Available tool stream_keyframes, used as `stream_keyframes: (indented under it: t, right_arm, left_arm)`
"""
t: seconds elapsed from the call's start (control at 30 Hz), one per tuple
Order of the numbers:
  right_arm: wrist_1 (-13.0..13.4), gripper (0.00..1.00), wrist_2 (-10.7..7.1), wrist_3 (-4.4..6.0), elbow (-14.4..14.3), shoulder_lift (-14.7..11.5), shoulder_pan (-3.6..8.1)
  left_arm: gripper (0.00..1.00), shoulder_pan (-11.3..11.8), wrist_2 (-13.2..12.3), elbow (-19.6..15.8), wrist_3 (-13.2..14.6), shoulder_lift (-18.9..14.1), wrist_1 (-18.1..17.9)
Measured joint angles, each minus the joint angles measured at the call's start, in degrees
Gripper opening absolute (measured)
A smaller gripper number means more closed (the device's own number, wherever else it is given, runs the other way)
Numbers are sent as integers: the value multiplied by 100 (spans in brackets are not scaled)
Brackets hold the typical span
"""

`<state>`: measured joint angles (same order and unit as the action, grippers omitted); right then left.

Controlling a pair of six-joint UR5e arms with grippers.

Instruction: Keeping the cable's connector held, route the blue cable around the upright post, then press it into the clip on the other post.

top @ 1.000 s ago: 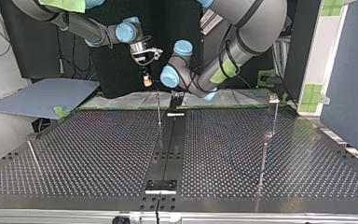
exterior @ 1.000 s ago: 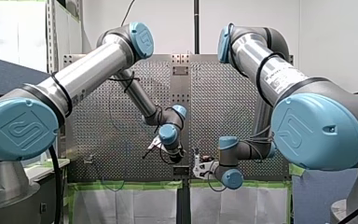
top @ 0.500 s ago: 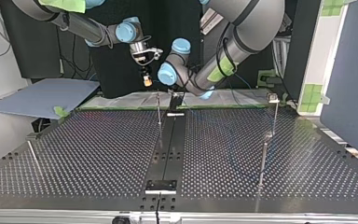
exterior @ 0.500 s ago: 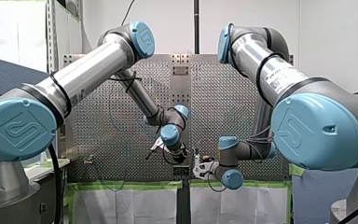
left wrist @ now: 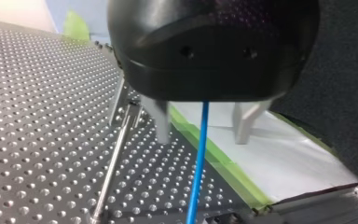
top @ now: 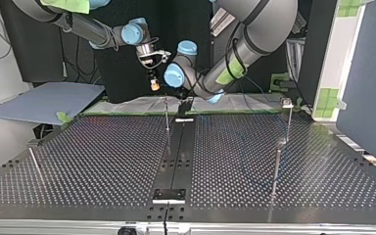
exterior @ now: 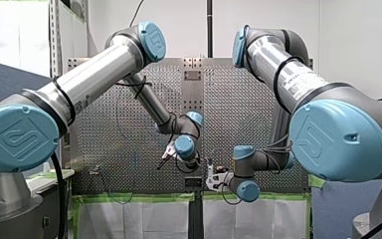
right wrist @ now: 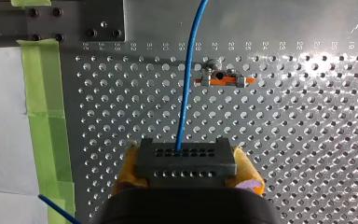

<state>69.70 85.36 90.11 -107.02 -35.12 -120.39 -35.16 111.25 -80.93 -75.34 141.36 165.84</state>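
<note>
my left gripper [left wrist: 201, 135] has edged toward my right gripper [right wrist: 186, 163], fingers [left wrist: 161, 126] apart.

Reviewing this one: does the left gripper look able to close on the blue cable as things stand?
Probably yes: the blue cable runs between my left gripper's open metal fingers, apart from both, and nothing stands between them and it.

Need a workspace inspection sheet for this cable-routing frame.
Surface: perforated table, green tape along its edge.
Job's things: connector; blue cable passing beside orange clip, not in it; upright post.
Clutter: nothing seen.
Grippers: right gripper shut on connector; left gripper open, cable between its fingers, touching neither.
Cables: black wiring looped on both arms.
Surroundings: grey board at top view's left.
</note>
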Motion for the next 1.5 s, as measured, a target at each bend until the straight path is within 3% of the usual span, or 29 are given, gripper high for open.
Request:
stream_keyframes:
  t: [0.03,0.1,0.3,0.63,1.03,1.27,1.5]
  right_arm:
    - [0,0,0,0,0,0,0]
    - [0,0,0,0,0,0,4]
    - [2,0,-1,0,0,0,22]
    - [2,0,1,0,0,0,48]
    - [20,0,8,7,0,6,123]
    - [51,0,0,41,4,15,217]
    - [138,0,-33,153,19,36,336]
  left_arm:
    - [33,0,2,1,-7,0,-14]
    - [18,-1,10,1,-23,0,-34]
    - [1,-2,21,0,-54,0,-68]
    - [1,-2,-37,0,-77,7,-91]
    - [1,62,-306,0,-237,155,-140]
    - [1,110,-485,0,-476,158,-293]
    - [1,126,-593,0,-765,158,-454]
